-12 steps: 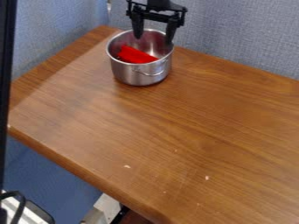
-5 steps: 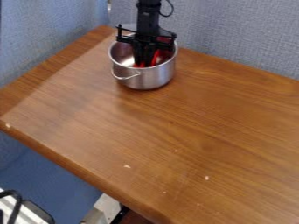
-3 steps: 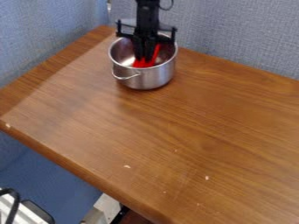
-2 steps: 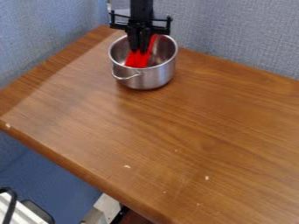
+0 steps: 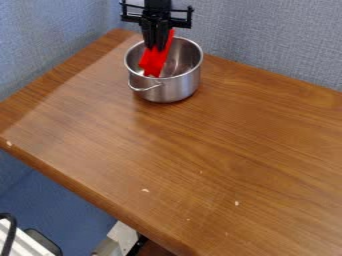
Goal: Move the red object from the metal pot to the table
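In the camera view, the pincer [image 5: 158,42] was closed nearly fully on the red block [image 5: 158,58], which stood tilted, its lower end inside the pot [image 5: 166,83]; a straight lift above the rim looked wisest before going sideways. The pot was near the far left edge of the desk [image 5: 201,150], with open wood toward the near and right edges.

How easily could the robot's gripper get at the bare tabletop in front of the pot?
Probably yes, once it clears the pot: the gripper holds the red block tilted above the pot, and nothing stands on the near tabletop.
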Action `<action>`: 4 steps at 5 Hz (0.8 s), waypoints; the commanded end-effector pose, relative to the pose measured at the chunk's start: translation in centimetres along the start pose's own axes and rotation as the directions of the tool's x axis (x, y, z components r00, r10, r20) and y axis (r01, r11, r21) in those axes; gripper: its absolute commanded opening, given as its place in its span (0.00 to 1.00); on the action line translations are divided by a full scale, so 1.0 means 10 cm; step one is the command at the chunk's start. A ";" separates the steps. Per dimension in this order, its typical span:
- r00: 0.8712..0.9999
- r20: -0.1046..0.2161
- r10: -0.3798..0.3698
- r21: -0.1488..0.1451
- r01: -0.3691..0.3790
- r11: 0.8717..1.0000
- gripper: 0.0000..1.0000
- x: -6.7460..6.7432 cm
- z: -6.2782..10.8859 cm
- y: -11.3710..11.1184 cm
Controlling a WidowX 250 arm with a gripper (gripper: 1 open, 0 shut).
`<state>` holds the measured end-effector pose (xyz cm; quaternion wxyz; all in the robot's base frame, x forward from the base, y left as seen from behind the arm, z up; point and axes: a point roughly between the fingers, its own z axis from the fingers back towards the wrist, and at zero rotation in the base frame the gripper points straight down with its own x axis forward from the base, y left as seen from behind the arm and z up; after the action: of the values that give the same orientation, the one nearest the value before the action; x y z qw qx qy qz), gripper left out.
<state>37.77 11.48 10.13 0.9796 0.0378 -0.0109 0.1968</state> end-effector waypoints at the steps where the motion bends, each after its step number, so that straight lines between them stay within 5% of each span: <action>1: 0.985 0.164 0.046 -0.029 -0.041 0.999 0.00 -0.08 0.63 -0.03; 2: 0.979 0.179 0.099 -0.057 -0.090 0.994 0.00 -0.24 0.81 -0.13; 3: 0.983 0.182 -0.024 -0.080 0.039 0.996 0.00 -0.40 0.89 -0.48; 4: 0.969 0.186 -0.162 -0.084 0.180 0.980 0.00 -0.64 0.87 -0.86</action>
<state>35.52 0.10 15.50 0.9924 0.0092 -0.0682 0.1016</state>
